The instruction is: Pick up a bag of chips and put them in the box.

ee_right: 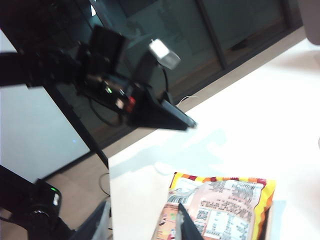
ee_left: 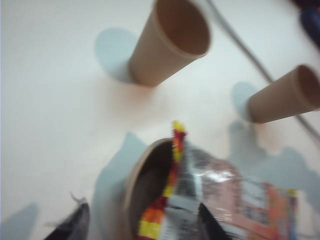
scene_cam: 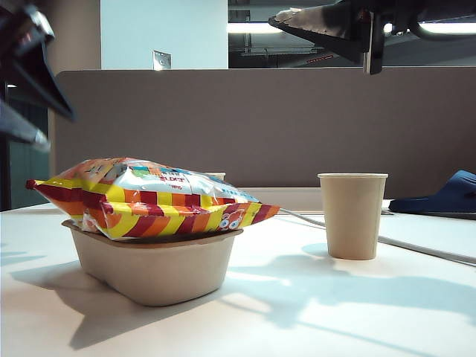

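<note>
My left pincer [ee_left: 140,222] hangs just above the glossy puffed bag of chips [scene_cam: 149,199] with its red, orange and yellow striped edges, and my two dark fingers [ee_left: 75,225] stand apart with nothing between them; one shows beside the bag's end, the other over its printed face. The bag lies across the shallow beige pulp-fibre box [scene_cam: 152,268] on the white counter [scene_cam: 312,312], resting on the flared rim and overhanging it at both ends, since it is wider than the box. I judge the placing done or all but done, so the step in hand is to get clear cleanly: lift straight away from the bag, fingers kept wide, so that no tip catches the crimped striped edge and drags the bag off its perch. It sits on the rim, not down inside, so a slight nudge could tip it. My right pincer [ee_right: 142,227] is held well up over the bag's other end; only its finger ends show at the frame edge, parted and gripping nothing. Around stand two tan paper cups [ee_left: 172,40] upright on the counter past the box, with a grey cable [ee_left: 250,55] running past them and a dark blue slipper-like thing [scene_cam: 442,197] at the far edge. None blocks an upward retreat.
</note>
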Robot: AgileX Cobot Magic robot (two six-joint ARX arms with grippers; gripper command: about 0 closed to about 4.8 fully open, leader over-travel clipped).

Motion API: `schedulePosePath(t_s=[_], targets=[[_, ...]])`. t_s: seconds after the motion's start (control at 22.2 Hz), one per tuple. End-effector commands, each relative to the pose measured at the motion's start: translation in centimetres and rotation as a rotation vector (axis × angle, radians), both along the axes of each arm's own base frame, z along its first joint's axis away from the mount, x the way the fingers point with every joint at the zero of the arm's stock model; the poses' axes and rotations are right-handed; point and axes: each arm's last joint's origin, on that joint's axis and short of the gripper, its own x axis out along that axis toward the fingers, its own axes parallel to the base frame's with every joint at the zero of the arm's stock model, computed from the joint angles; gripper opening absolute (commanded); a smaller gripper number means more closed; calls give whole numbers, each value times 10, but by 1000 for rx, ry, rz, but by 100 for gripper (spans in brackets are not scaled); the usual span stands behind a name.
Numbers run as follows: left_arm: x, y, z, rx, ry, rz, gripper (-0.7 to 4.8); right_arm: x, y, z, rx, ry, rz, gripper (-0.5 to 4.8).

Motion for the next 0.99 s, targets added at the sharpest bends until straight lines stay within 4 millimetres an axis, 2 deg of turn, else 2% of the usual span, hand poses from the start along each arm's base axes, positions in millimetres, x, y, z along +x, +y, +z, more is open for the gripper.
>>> schedulePosePath(t_s=[0.05, 0.14, 0.27, 0.36, 0.5, 0.59, 0.68, 0.99], targets=[[-15, 5, 34, -124, -100, -58, 279, 4, -4, 10, -24, -86, -47, 166], [-32, 7, 57, -146, -201, -57, 279, 9, -9, 21, -80, -96, -101, 167], [-71, 6, 92, -162, -410, -44, 279, 11, -14, 45, -243, -137, -252, 166], [-99, 4, 112, -186, -544, -26, 278, 6, -20, 68, -348, -167, -386, 166], [-134, 3, 133, -197, -735, 28, 268, -7, -30, 96, -359, -202, -520, 166], [-157, 1, 140, -192, -829, 18, 264, -23, -40, 111, -378, -270, -603, 166], [-171, 0, 142, -190, -868, 13, 264, -43, -50, 121, -383, -316, -649, 166], [-187, -2, 142, -237, -862, 1, 264, -116, -87, 129, -447, -379, -828, 166]])
